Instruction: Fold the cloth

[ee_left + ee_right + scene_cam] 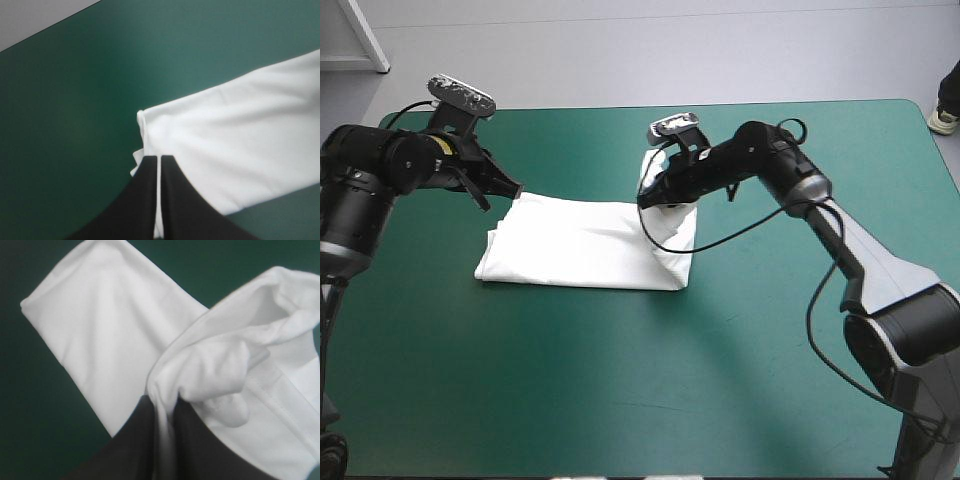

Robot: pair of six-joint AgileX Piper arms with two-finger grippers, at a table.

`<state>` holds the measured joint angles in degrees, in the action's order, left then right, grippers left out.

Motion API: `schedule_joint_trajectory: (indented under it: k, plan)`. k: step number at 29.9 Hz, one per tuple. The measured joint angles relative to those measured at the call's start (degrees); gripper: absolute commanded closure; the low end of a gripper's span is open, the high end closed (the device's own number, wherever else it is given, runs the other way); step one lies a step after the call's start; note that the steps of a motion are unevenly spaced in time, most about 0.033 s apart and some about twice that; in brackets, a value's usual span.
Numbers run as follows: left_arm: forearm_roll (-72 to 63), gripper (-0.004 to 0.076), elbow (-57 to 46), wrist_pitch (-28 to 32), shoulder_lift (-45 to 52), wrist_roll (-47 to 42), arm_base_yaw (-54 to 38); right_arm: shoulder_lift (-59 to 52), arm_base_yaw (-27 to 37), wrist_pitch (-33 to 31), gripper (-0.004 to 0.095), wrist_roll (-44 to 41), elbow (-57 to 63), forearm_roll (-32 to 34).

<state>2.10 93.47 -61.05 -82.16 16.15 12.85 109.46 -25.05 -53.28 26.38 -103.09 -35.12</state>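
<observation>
The white T-shirt (585, 243) lies as a folded band across the middle of the teal-green table. My left gripper (512, 190) hovers over its left end, black fingers shut on nothing, as the left wrist view shows at the gripper (159, 161). My right gripper (650, 200) holds the far right corner raised off the band. In the right wrist view the gripper (162, 407) pinches a bunched fold of T-shirt (100, 340), with a hem running beside the fingers.
The teal-green cover (650, 370) stretches bare toward the near edge. The table's far edge (620, 106) runs just behind both grippers. A black cable hangs from the right wrist over the cloth's right end.
</observation>
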Motion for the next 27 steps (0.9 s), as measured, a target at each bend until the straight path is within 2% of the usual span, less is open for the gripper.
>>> schedule_joint_trajectory:
  k: [5, 14, 20, 24, 27]
  plan:
    - [0.72, 0.0705, 0.0, -5.47, 3.42, -0.4, 0.0, 10.26, -5.47, -3.23, 0.0911, -2.93, -14.39, 0.33]
    - [1.02, 0.0705, 0.04, -7.87, 4.58, -0.69, 0.0, 29.26, -12.17, -7.54, 0.0911, -9.13, -39.95, 0.84]
    - [1.02, 0.0705, 0.04, -7.99, 4.58, -1.06, 0.0, 34.74, -14.27, -9.22, 0.0898, -9.71, -46.42, 0.81]
    - [1.02, 0.0705, 0.04, -8.05, 4.63, -1.06, 0.0, 35.31, -15.14, -8.44, 0.0733, -4.55, -47.03, -4.51]
    - [0.89, 0.0705, 0.04, -8.4, 4.63, -1.06, 0.0, 35.31, -15.45, -7.93, 0.051, -0.41, -48.23, -11.03]
